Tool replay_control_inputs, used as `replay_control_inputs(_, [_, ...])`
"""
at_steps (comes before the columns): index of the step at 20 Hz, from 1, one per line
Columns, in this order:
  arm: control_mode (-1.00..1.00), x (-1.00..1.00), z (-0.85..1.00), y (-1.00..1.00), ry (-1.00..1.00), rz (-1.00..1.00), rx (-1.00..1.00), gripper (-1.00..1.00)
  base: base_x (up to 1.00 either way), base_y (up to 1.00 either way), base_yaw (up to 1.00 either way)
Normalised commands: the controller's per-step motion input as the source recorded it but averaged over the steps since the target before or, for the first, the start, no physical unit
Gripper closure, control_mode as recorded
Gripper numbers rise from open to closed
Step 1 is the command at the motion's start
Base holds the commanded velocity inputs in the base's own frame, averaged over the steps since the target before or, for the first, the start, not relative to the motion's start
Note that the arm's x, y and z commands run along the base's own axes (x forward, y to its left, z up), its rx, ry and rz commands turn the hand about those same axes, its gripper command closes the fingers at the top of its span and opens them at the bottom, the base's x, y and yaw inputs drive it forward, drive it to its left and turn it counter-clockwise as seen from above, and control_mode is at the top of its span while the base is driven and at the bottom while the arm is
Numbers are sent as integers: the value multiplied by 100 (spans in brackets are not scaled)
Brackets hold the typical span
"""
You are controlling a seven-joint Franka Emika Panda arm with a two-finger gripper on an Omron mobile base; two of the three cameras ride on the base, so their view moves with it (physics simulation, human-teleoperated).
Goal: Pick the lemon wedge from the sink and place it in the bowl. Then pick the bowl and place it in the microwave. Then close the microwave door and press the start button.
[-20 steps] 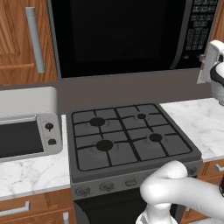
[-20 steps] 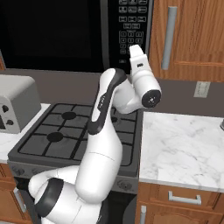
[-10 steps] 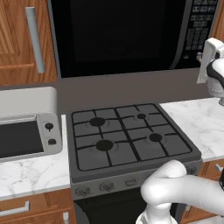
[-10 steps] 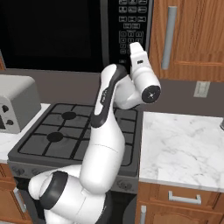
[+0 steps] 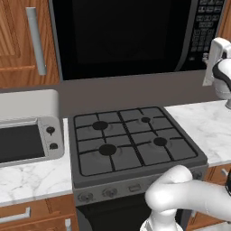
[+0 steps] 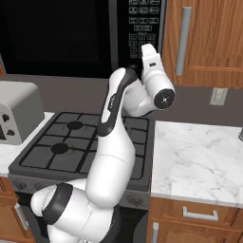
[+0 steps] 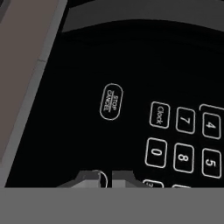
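The black microwave (image 5: 122, 36) hangs over the stove, and its microwave door (image 5: 113, 31) is closed across the dark front. My gripper (image 5: 206, 57) points at the lower part of the keypad strip (image 5: 205, 27) on the microwave's right side, seen too as the keypad strip (image 6: 144, 23) with the gripper (image 6: 142, 51) against it. In the hand view the gripper (image 7: 105, 178) is shut, its fingertips (image 7: 89, 178) almost together and right at a rounded button outline below the STOP/CANCEL key (image 7: 111, 101). Nothing is held. The lemon wedge, the bowl and the sink are out of view.
A black gas stove (image 5: 131, 144) lies under the microwave. A small silver toaster oven (image 5: 27, 135) stands on the marble counter to its left. White marble counter (image 6: 199, 156) runs to the right, with wooden cabinets (image 6: 209, 38) above and a wall outlet (image 6: 217, 96).
The hand has moved up and in toward the lower keypad. The microwave door stays closed and nothing else has moved.
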Motion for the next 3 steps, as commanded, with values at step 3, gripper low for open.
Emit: replay_control_inputs(3, [-100, 0, -15, -21, 0, 0, 0, 100, 0, 0, 0])
